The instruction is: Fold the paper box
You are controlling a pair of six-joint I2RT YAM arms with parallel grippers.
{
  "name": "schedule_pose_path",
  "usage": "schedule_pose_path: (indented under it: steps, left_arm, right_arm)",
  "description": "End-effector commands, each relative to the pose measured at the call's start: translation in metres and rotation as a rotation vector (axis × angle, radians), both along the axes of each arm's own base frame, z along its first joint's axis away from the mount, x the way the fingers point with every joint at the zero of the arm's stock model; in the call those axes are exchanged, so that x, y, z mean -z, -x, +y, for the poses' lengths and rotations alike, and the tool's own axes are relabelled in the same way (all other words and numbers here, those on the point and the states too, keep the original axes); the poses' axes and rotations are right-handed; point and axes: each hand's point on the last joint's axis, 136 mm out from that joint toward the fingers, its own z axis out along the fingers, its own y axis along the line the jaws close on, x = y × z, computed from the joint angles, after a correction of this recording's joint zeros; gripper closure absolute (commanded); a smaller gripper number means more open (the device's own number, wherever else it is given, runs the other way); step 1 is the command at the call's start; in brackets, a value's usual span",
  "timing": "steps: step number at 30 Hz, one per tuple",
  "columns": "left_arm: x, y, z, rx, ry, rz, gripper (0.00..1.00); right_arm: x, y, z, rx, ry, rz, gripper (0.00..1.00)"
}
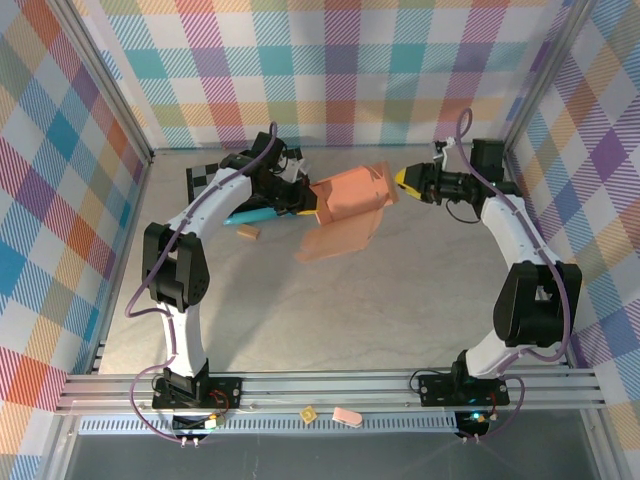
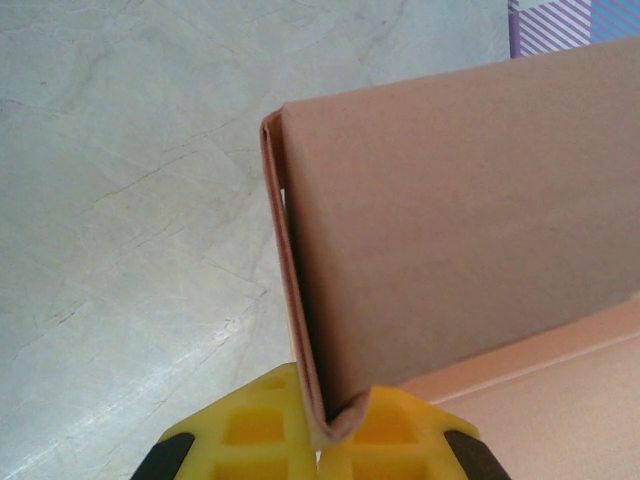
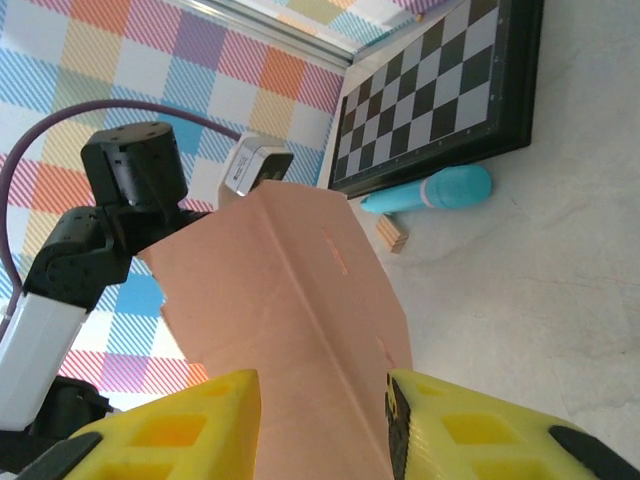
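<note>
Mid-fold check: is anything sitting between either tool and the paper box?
Nothing visible. The left tool is pinched on a folded edge of the paper box, and the right tool is part open just short of the box. The chessboard, teal pen and tan block lie off to the side.

Robot hardware: two jointed arms, white link shells with black joint housings – left arm (image 1: 186,325) and right arm (image 1: 510,225).
Each arm is mounted on a black base plate (image 1: 196,386) and is trailed by a purple cable (image 3: 100,105). The left gripper (image 2: 335,405) and right gripper (image 3: 322,405) are fitted with bright yellow plastic fingers (image 3: 190,425), moulded with square recessed pockets and backed in black. A small silver-white camera block (image 3: 256,165) is carried at the left wrist.
</note>
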Motion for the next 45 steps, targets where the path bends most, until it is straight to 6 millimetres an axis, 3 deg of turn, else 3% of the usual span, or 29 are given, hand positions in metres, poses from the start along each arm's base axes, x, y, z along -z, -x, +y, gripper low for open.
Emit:
schedule_pose_path:
  steps: [1,16,24,29,37,45]
  left_arm:
    - [0.004,0.002,-0.003,0.011,0.021,0.023,1.0]
    - [0.003,0.003,-0.006,0.011,0.018,0.027,1.0]
    - [0.005,0.006,-0.004,0.008,0.01,0.033,1.0]
    - [0.005,0.007,-0.004,0.008,0.012,0.036,1.0]
    - [0.004,0.006,-0.005,0.004,0.019,0.04,1.0]
    - [0.004,0.004,-0.007,0.001,0.025,0.042,1.0]
  right_arm:
    - [-0.01,0.003,0.009,-0.054,0.003,-0.056,0.62]
    - [-0.004,0.004,0.023,-0.072,0.112,-0.086,0.62]
    - [-0.034,-0.009,-0.007,0.086,0.17,-0.19,0.6]
    - [-0.029,-0.016,-0.014,0.101,0.125,-0.156,0.57]
    - [-0.002,-0.016,0.002,-0.015,0.064,-0.081,0.52]
    - [-0.006,-0.011,0.019,-0.08,0.041,-0.083,0.54]
